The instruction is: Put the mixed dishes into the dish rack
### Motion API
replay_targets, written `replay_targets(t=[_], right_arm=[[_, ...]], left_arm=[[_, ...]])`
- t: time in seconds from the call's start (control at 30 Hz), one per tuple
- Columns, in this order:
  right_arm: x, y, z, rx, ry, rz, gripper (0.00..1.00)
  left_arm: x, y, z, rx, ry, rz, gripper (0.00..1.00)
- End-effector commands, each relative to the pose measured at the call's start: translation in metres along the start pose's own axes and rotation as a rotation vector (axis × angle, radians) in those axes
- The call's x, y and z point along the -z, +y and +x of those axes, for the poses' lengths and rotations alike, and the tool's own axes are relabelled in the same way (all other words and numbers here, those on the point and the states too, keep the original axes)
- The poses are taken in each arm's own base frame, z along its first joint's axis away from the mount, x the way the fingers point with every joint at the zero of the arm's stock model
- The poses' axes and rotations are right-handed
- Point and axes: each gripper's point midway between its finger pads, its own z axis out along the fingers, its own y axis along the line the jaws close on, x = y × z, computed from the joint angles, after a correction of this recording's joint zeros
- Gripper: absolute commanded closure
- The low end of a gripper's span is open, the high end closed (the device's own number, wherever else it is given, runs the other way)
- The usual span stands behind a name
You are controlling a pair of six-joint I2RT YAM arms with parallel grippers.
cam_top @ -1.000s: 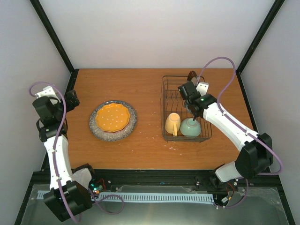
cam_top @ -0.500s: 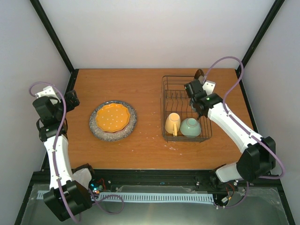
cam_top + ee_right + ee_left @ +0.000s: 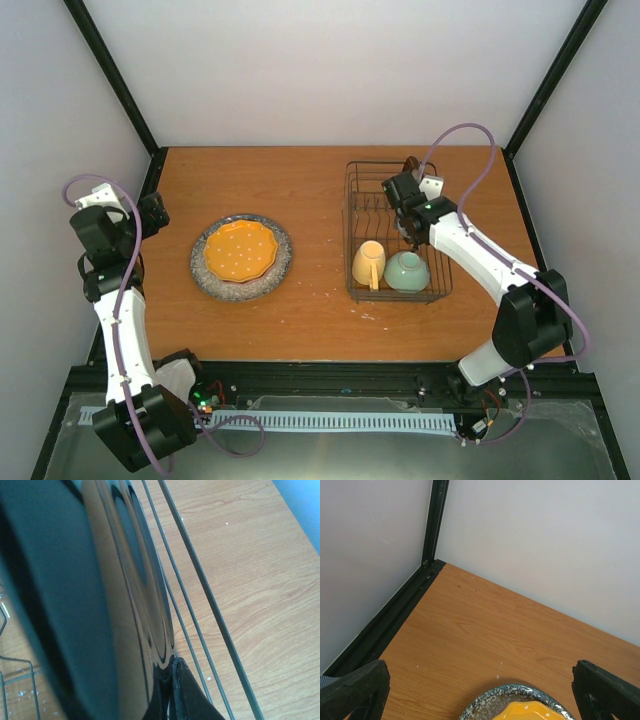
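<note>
The dark wire dish rack (image 3: 355, 215) stands at the right of the table and holds a yellow mug (image 3: 367, 263) and a pale green bowl (image 3: 407, 271). My right gripper (image 3: 405, 198) is over the rack's far right part, shut on a glossy dark plate (image 3: 100, 580) held on edge. One finger (image 3: 185, 690) presses its rim beside the rack wires (image 3: 200, 585). An orange plate (image 3: 241, 249) lies on a speckled grey plate (image 3: 212, 282) at centre left. My left gripper (image 3: 155, 210) is open and empty at the far left, with the speckled plate (image 3: 495, 702) well to its right.
The cage's black posts and white walls close in the table on three sides. The left black frame rail (image 3: 385, 625) runs close to my left gripper. Bare wood (image 3: 310, 190) lies between the stacked plates and the rack.
My right gripper swung right and back with the dark plate, then returned left over the rack's far right part. The left arm and the other dishes have not moved.
</note>
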Motion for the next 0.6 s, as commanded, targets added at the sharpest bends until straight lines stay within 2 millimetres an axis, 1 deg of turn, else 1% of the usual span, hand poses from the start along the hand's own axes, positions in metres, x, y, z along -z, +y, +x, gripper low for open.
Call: replay_targets(t=[0.0,0.37,0.43,0.57], right_arm=[[-0.010,-0.002,-0.012,-0.011,-0.066,0.052,0.97],[-0.040,0.013,0.018,0.074,0.055,0.060,0.97],[-0.042,0.014,0.023,0.098,0.074,0.066,0.97],[-0.041,0.009,0.027,0.121,0.087,0.076,0.97]], left_arm=[[0.004,0.000,-0.004,-0.026,-0.013,-0.010,0.00],[0.004,0.002,-0.003,-0.029,-0.013,-0.017,0.00],[0.004,0.003,-0.003,-0.030,-0.013,-0.024,0.00],[0.005,0.004,-0.004,-0.034,-0.015,-0.032,0.00]])
